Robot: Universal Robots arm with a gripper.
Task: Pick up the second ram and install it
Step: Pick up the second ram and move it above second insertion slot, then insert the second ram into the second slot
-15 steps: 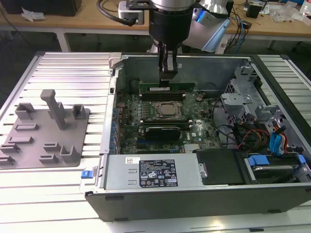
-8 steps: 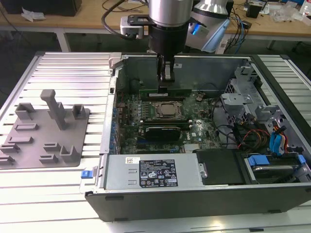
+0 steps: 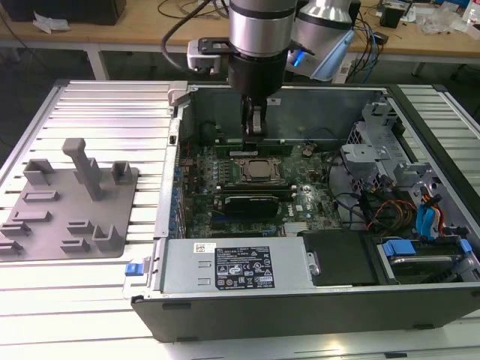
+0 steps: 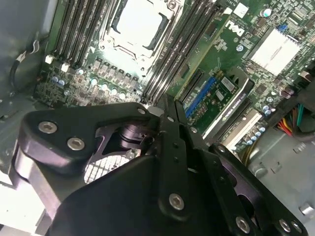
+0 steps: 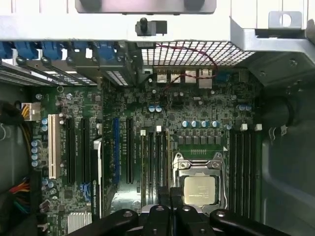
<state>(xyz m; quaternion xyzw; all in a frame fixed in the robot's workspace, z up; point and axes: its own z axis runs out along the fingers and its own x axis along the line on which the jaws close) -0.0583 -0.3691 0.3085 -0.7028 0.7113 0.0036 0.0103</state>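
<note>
The second ram (image 3: 279, 147) is a slim green stick held on edge in my gripper above the board, near the silver CPU socket (image 3: 259, 169), inside the open computer case. My gripper (image 3: 253, 135) points straight down and holds the stick's middle. In both wrist views the black fingers (image 4: 172, 128) are pressed together, in line with the slots. The first wrist view shows the stick edge-on as a thin brownish line (image 5: 169, 157) running out from between my gripper (image 5: 171, 191) tips, beside the CPU socket (image 5: 199, 189).
A long black card (image 3: 251, 202) lies across the board on the near side of the socket. The case wall (image 3: 180, 135), drive cage (image 3: 371, 161) and cable bundle (image 3: 390, 214) close in the board. A grey fixture plate (image 3: 71, 206) lies outside, at the exterior view's left.
</note>
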